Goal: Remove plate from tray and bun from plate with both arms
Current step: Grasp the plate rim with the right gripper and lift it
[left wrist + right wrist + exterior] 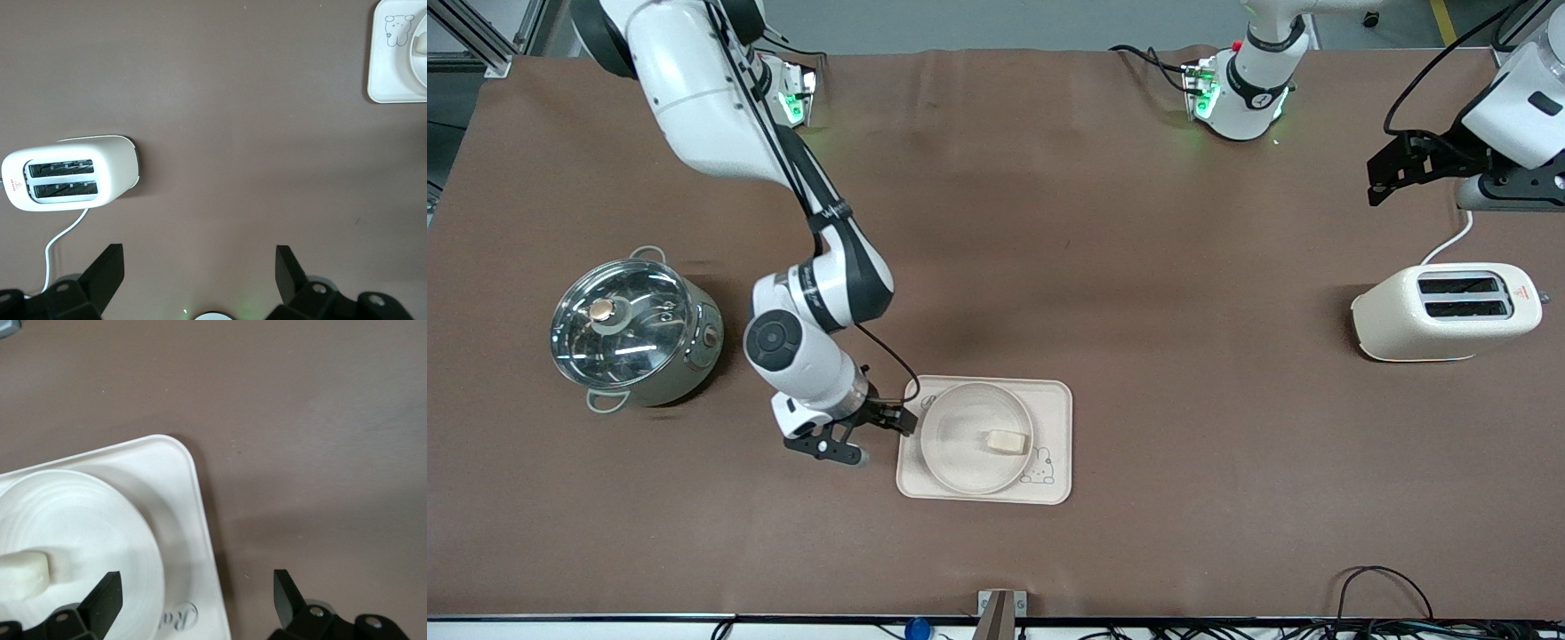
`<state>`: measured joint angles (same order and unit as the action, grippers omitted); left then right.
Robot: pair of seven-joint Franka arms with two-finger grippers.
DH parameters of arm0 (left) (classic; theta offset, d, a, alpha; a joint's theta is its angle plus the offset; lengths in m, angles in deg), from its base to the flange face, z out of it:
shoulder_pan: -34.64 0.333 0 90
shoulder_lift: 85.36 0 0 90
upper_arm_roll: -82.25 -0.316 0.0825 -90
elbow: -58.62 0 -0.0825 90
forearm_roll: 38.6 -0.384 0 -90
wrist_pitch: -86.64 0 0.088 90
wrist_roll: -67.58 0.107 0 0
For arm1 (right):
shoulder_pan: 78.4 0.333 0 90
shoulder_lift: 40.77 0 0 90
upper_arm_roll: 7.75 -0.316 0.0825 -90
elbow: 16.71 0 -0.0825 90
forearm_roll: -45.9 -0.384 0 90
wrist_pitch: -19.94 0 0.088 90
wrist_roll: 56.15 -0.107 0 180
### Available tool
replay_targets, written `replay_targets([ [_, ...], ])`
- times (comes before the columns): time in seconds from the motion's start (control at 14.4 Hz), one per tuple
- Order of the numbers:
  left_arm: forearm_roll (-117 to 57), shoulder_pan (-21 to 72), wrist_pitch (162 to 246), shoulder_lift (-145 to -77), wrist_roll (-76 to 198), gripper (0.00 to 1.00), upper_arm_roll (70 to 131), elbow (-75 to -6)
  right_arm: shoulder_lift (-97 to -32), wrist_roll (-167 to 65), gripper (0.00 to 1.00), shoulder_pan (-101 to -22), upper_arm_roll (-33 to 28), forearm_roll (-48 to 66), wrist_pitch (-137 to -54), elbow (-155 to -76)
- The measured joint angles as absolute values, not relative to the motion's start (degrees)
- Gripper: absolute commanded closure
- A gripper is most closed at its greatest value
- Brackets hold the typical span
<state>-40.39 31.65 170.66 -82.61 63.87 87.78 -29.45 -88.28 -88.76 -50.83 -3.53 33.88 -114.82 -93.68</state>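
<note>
With the bun (1006,440) on the plate (960,449) on the tray (1054,436) at lower centre, the right gripper (871,431) hangs wide open and empty at the tray's edge, apparently approaching the plate's rim, which it must next straddle and pinch, while the left gripper (1392,173) waits open at upper right.

Robotics lab, not a kitchen; brown-covered table (1049,222) with two bolted arm bases at twelve o'clock; aluminium framing (480,36) at ten; loose cables (1387,613) at five.
</note>
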Motion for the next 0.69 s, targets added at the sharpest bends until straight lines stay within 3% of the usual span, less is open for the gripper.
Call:
replay_targets([
  [0.42, -40.39, 31.84, 170.25, -82.61, 63.87, 0.0, 87.71, -29.44, -95.96, -91.0, 0.2, -49.78, -4.49, 33.88, -117.62, -86.27],
  [0.55, -40.39, 32.44, 170.12, -82.61, 63.92, 0.0, 87.6, -29.44, -96.2, -91.01, 0.4, -49.45, -4.61, 33.88, -117.62, -85.83],
  [0.62, -40.39, 32.69, 170.12, -82.6, 63.95, 0.0, 87.57, -29.43, -96.21, -91.01, 0.55, -49.15, -4.65, 33.88, -117.62, -85.7],
  [0.69, -40.39, 32.83, 170.06, -82.6, 63.96, 0.0, 87.57, -29.4, -96.23, -91.01, 0.61, -48.85, -4.65, 33.88, -117.61, -85.65],
])
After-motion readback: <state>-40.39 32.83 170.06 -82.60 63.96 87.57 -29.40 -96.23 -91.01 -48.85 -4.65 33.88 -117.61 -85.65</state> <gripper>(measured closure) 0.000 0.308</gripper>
